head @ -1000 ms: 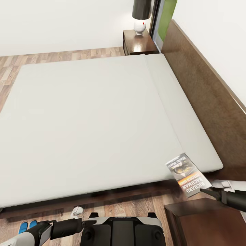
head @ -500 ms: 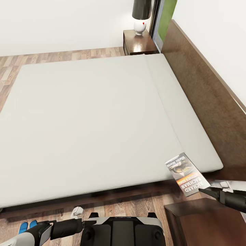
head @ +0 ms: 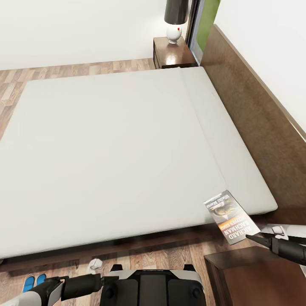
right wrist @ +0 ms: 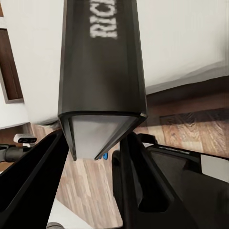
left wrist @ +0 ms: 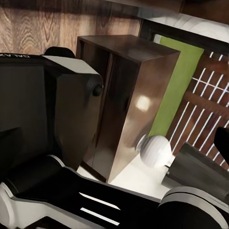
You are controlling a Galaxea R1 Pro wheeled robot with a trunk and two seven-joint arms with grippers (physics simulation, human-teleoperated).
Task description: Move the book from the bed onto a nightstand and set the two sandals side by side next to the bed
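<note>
- While the right pincer (head: 250, 236) grips the book (head: 230, 217) by its lower end, the book hangs tilted over the near corner of the bed (head: 127, 148) by the headboard, its far end over the mattress corner and its near end out past the bed's edge.
- Seen from the right wrist, the two fingers (right wrist: 138, 176) close on either side of the book's (right wrist: 100, 71) thin bottom edge, so the hold looks real though narrow.
- Running from the pincer tips away toward the mattress, the book's long axis lies roughly in line with the right arm.
- Just beside that arm, below the held end, stands the near nightstand (head: 255, 276); its glossy top lies toward the robot from the book, so I judge the coming move to be a short pull back and a lowering onto it.
- A second nightstand (head: 172, 54), carrying a lamp (head: 175, 19), sits at the far corner, well apart; the near one is the easier choice.
- Folded low near the base, the left arm (head: 76, 284) is far from the book; I cannot tell whether its pincer is open or closed.
- Both blue sandals (head: 33, 282) lie side by side on the floor close to the bed's near edge.
</note>
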